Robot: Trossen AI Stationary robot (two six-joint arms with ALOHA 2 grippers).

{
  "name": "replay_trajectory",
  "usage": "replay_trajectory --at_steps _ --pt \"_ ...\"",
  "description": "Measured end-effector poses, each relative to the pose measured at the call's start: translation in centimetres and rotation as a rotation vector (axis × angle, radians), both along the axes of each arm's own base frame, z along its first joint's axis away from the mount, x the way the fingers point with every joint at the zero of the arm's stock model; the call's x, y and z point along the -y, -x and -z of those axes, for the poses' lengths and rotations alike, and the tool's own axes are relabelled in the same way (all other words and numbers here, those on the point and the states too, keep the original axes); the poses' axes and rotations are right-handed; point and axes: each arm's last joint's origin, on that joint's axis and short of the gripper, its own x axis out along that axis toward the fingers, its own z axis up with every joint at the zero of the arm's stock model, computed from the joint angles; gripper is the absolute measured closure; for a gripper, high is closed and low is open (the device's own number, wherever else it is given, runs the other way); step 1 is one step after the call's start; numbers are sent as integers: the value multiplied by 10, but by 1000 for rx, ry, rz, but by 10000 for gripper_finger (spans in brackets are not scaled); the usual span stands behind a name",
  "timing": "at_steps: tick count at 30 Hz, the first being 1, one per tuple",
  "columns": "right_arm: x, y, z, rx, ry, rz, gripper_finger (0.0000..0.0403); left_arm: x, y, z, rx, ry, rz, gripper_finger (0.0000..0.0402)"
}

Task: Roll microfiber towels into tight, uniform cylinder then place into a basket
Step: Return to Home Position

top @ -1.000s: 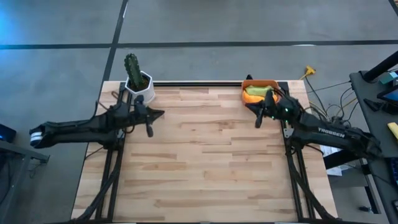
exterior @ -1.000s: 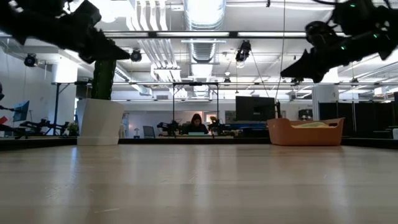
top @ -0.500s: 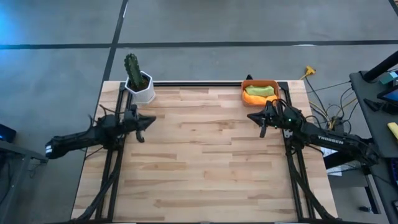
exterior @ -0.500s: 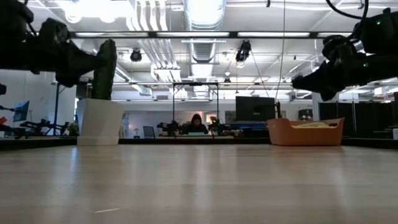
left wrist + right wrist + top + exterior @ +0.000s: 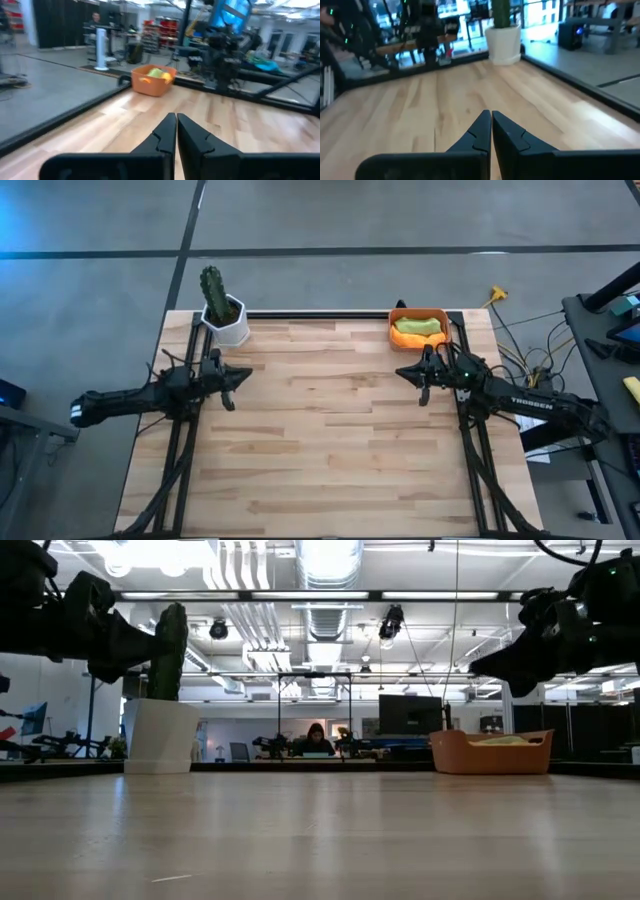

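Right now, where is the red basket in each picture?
High view: basket at the far right corner of the table.
Low view: far back on the right.
Left wrist view: near the middle, by the table's far edge.
Right wrist view: not in it.
Shared landmark: the cactus pot, at the far left corner, shows in the high, low and right wrist views.

The basket (image 5: 418,311) is sitting at the table's (image 5: 330,440) far right corner with the towels (image 5: 418,327) lying in it. The potted cactus (image 5: 226,325) is standing at the far left corner.
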Motion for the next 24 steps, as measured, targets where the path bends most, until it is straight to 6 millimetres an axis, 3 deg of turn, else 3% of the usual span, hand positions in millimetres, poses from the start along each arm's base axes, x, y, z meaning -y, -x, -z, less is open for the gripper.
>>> replay_trajectory --at_steps 9,14,17,24 --pt "-12 -5 -6 63 35 -103 394 0 -5 5 -74 -27 0 401" --pt "-15 -6 -12 107 83 -64 394 0 -7 2 -39 -31 8 401" --pt "-16 -7 -10 93 80 -28 394 1 -7 0 -14 -34 8 401" --pt "-28 -9 0 -4 15 -120 394 1 -7 4 -81 -84 14 401"
